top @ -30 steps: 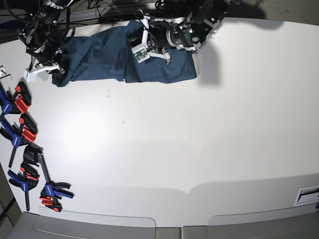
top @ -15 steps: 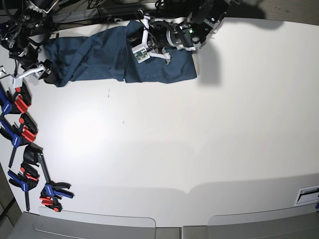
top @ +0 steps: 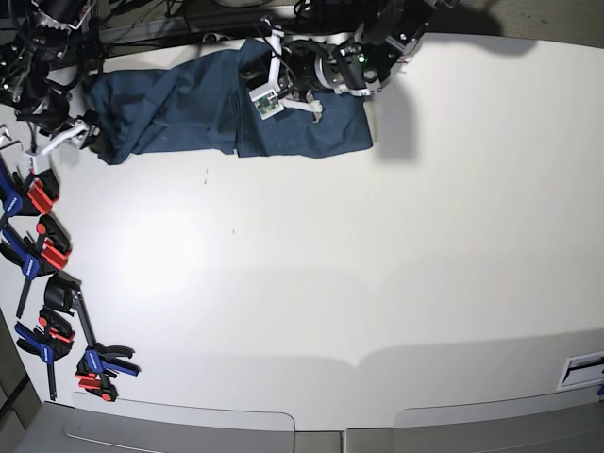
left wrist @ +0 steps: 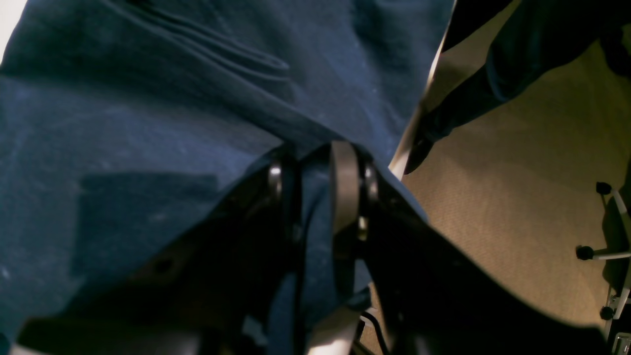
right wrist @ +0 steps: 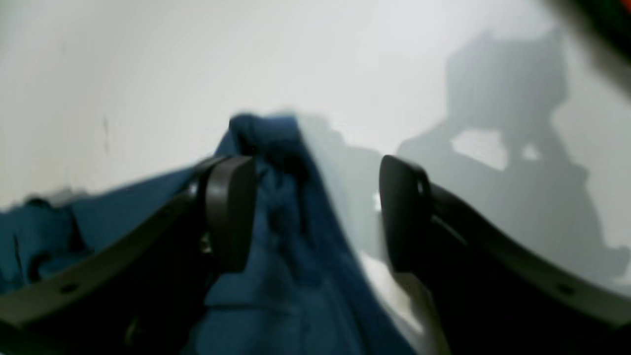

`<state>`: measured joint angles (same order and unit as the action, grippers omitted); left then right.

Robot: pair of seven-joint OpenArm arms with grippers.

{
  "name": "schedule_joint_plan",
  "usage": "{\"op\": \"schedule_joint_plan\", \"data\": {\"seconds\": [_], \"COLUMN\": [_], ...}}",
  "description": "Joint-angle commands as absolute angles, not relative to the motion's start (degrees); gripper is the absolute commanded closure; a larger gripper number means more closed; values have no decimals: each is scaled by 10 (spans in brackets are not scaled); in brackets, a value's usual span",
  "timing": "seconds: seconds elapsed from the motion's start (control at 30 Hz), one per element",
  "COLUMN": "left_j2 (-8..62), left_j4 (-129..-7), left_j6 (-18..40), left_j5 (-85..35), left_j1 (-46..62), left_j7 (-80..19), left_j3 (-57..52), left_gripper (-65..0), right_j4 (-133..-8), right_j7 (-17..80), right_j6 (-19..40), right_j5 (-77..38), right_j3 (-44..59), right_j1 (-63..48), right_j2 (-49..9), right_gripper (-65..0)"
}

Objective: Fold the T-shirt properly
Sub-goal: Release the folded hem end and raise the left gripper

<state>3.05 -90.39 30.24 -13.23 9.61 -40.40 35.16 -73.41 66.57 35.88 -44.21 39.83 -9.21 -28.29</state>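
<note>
In the left wrist view we see soft, creased dark blue cloth of the T-shirt [left wrist: 148, 113] filling the upper left, and the left gripper [left wrist: 320, 197] pinching a fold between its narrowed black pads.

In the right wrist view the right gripper [right wrist: 315, 212] stands wide open, a bunched ridge of cloth between its rounded pads [right wrist: 229, 212], unheld.

In the base view the T-shirt [top: 189, 113] lies along the top of the smooth white worktop [top: 377, 274].

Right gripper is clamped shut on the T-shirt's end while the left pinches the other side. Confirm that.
Not quite. The right gripper stands open, its jaws apart around the T-shirt without clamping it, as the right wrist view shows. The left gripper does pinch the cloth.
</note>
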Motion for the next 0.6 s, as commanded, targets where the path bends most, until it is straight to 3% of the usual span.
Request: {"op": "schedule_joint_plan", "data": {"seconds": [0.0,0.2,0.43,0.57], "left_j2": [26,26,26,26], "left_j4": [-915,-915,-915,-939], "left_j6": [308,308,308,308], "left_j5": [-144,-144,-144,-144], "left_j1": [92,92,92,92], "left_j7": [-390,-390,-390,-403], "left_j3": [353,353,353,353], "left_gripper": [-104,-104,-104,-104], "right_j4": [-733,-690,-670,-670], "right_j7": [659,686,800,800], "right_j6": [367,392,400,400], "right_j5": [-452,-462,-611,-650], "right_j3": [390,339,332,333], "right_j1": [-87,-87,-87,-87], "right_j2": [-299,-298,-298,-299], "right_gripper": [-366,-366,-366,-366]}}
